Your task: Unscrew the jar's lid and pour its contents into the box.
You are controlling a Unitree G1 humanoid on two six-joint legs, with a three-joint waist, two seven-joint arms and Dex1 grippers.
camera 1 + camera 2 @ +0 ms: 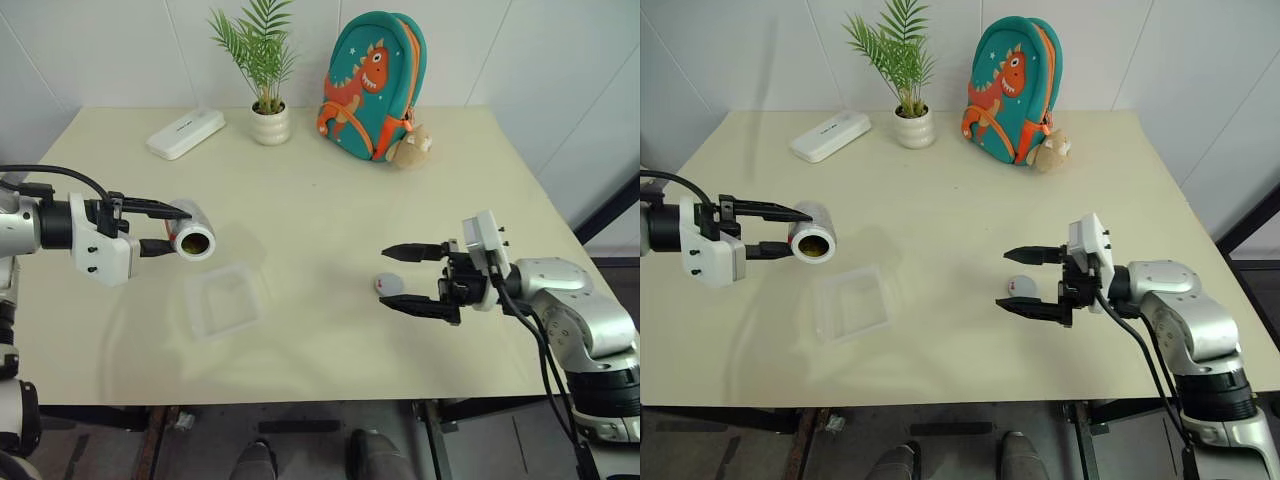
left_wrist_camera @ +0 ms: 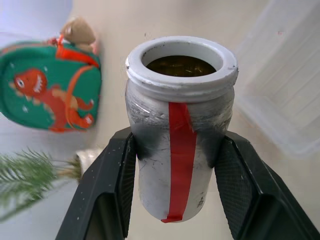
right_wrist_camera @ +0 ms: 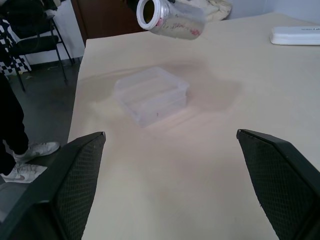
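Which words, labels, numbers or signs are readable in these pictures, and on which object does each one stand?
No text can be read anywhere.
Jar: a plain red stripe, no letters; a tiny dark mark near its base is too small to read.
Lid: a red mark, not legible.
White case: a faint mark, too small to read.
Backpack: an orange dinosaur picture, no words.
Box: a small reddish speck, unreadable.

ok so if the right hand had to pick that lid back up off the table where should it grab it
Grip the lid across its rim, coming straight down from above. It lies flat on the table, too low to pinch from the side, with open room around it. The right hand is open beside it.
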